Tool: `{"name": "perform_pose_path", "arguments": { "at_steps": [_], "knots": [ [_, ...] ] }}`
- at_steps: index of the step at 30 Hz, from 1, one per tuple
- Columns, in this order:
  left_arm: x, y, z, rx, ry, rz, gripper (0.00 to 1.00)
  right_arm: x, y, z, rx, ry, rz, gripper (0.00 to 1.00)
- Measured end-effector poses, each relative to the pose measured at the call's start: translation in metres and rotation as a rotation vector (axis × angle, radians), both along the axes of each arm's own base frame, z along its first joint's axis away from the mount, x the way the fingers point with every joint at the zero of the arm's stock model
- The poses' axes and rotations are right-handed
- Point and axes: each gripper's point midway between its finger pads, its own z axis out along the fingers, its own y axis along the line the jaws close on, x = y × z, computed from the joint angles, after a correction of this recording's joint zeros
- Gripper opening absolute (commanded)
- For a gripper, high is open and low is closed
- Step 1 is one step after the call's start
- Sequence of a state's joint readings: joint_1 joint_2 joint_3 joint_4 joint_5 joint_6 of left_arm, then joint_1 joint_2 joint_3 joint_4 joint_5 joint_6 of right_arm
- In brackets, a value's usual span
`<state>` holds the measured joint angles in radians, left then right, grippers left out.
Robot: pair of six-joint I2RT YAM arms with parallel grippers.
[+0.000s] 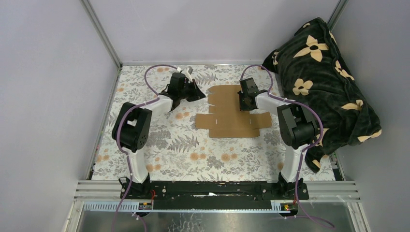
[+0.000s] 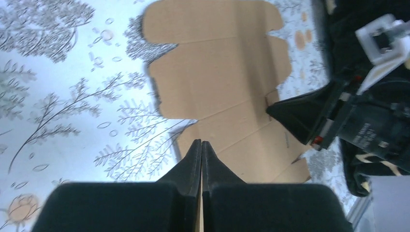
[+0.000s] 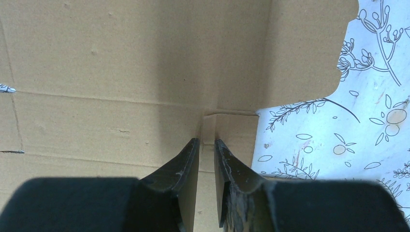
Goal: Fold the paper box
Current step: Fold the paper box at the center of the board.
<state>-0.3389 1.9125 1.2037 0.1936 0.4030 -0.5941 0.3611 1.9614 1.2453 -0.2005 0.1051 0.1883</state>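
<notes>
The paper box (image 1: 227,121) is a flat brown die-cut sheet with flaps and creases, lying on the floral cloth in the middle of the table. My left gripper (image 1: 199,94) hovers at the sheet's far left edge. In the left wrist view its gripper (image 2: 201,143) is shut with nothing between the fingers, over the sheet (image 2: 217,63). My right gripper (image 1: 243,105) stands over the sheet's far right part. In the right wrist view it (image 3: 206,141) shows a narrow gap holding nothing, tips close above the cardboard (image 3: 121,63) near a corner notch.
A black blanket with cream flowers (image 1: 324,82) is heaped at the right, reaching the table's right edge. The floral cloth (image 1: 169,145) covers the table. Grey walls close in the left, back and right. A metal rail (image 1: 217,188) carries both arm bases at the near edge.
</notes>
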Motion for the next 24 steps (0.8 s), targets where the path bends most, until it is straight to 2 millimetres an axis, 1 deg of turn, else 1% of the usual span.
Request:
{"name": "perform_pose_path", "arguments": {
  "at_steps": [3, 7, 9, 10, 12, 14, 15, 16, 18, 22, 24],
  "knots": [
    [-0.003, 0.009, -0.014, 0.053, 0.030, 0.022, 0.00, 0.000, 0.000, 0.000, 0.000, 0.000, 0.001, 0.25],
    [-0.011, 0.019, -0.040, 0.138, 0.091, 0.045, 0.00, 0.000, 0.000, 0.000, 0.000, 0.001, 0.001, 0.25],
    [-0.015, 0.023, -0.056, 0.185, 0.124, 0.051, 0.00, 0.000, 0.000, 0.000, 0.000, 0.001, 0.000, 0.25],
    [-0.016, 0.024, -0.060, 0.195, 0.132, 0.052, 0.03, 0.000, 0.000, 0.000, 0.000, 0.001, 0.001, 0.25],
    [-0.019, 0.026, -0.071, 0.211, 0.156, 0.051, 0.20, 0.000, 0.000, 0.000, 0.001, 0.000, 0.000, 0.25],
    [-0.022, 0.026, -0.078, 0.216, 0.170, 0.047, 0.33, 0.000, 0.000, 0.000, 0.001, 0.001, 0.001, 0.25],
    [-0.023, 0.026, -0.081, 0.217, 0.174, 0.042, 0.37, 0.000, 0.000, 0.000, 0.000, 0.001, 0.000, 0.25],
    [-0.025, 0.025, -0.084, 0.211, 0.180, 0.038, 0.37, 0.000, 0.000, 0.000, 0.001, 0.001, 0.001, 0.25],
    [-0.026, 0.021, -0.082, 0.184, 0.170, 0.025, 0.36, 0.000, 0.000, 0.000, 0.001, 0.001, 0.001, 0.25],
    [-0.028, 0.012, -0.083, 0.129, 0.156, -0.006, 0.23, 0.000, 0.000, 0.000, 0.001, 0.001, 0.001, 0.25],
    [-0.028, 0.006, -0.084, 0.096, 0.154, -0.023, 0.18, 0.000, 0.000, 0.000, 0.000, 0.001, 0.001, 0.25]
  ]
}}
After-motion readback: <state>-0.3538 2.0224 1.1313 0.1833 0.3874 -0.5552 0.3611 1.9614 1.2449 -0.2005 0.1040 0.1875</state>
